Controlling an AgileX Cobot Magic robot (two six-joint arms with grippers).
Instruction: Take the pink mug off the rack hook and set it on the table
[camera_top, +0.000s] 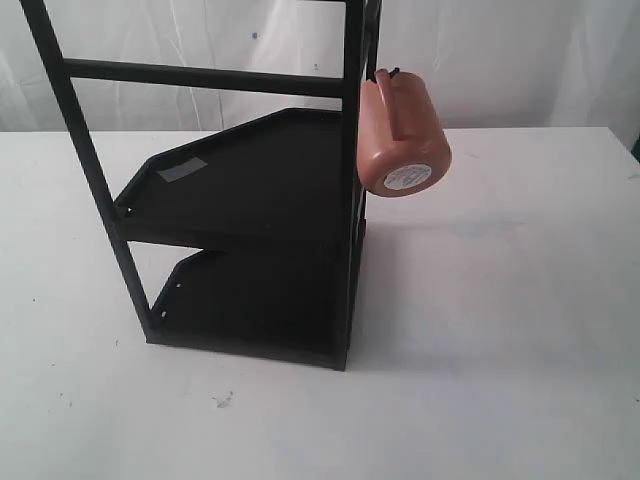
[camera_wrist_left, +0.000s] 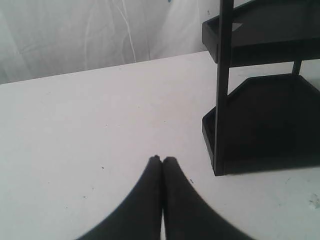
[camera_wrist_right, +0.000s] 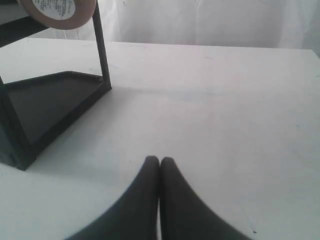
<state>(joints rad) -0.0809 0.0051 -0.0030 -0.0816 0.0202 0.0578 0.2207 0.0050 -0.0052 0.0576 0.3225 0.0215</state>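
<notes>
The pink mug hangs by its handle from the rack hook on the right side of the black rack, its white-stickered base facing the exterior camera. Only that base shows in the right wrist view, high above the rack's lower shelf. My right gripper is shut and empty over the white table, well away from the mug. Shut and empty too, my left gripper hovers above the table beside the rack. Neither gripper appears in the exterior view.
The rack stands on the white table left of centre, with two black shelves, a crossbar and a grey tape patch. A white curtain hangs behind the table. Small dark specks dot the tabletop.
</notes>
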